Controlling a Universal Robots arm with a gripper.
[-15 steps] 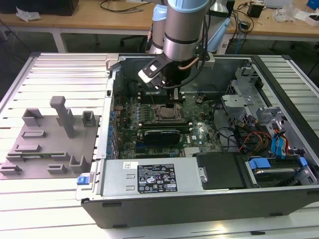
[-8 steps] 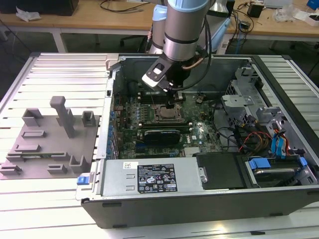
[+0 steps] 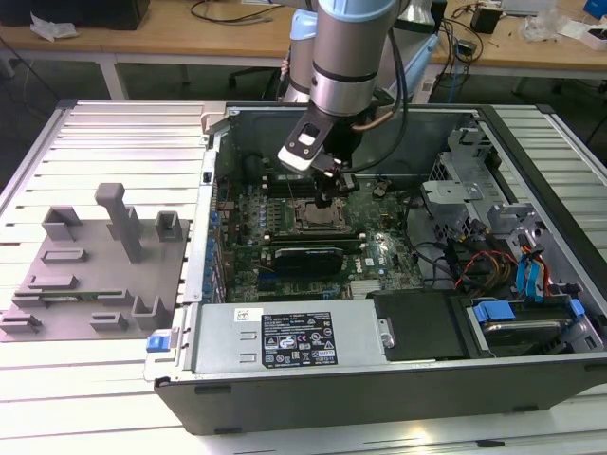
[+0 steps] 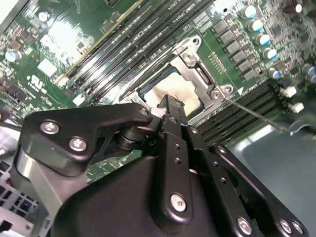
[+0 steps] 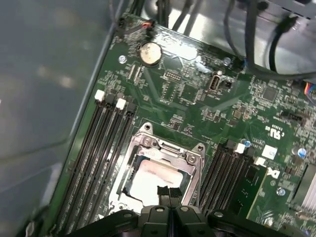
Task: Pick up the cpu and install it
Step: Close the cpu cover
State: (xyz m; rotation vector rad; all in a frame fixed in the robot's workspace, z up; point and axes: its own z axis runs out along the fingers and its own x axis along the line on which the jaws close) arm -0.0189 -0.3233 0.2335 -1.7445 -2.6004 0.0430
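The cpu (image 5: pixel 148 178) is a pale silver-white square lying inside the metal frame of the motherboard socket (image 5: pixel 148 143). It shows in both wrist views, again as the cpu (image 4: pixel 181 90). My gripper (image 5: pixel 168 191) hangs just over the near edge of the chip, its two black fingers pressed together with nothing between them. The second wrist view has the gripper (image 4: pixel 170 104) tip at the chip's edge; whether it touches cannot be told. In the exterior view the gripper (image 3: pixel 334 194) reaches down into the open computer case (image 3: pixel 379 398), right above the socket (image 3: pixel 318 223).
Memory slots (image 5: pixel 106 148) flank the socket on both sides. A thin socket lever (image 4: pixel 256 116) sticks out beside it. A black expansion card (image 3: pixel 305 258) and the power supply (image 3: pixel 285 336) lie nearer the front. A grey plastic plate (image 3: pixel 95 284) with upright blocks sits outside the case.
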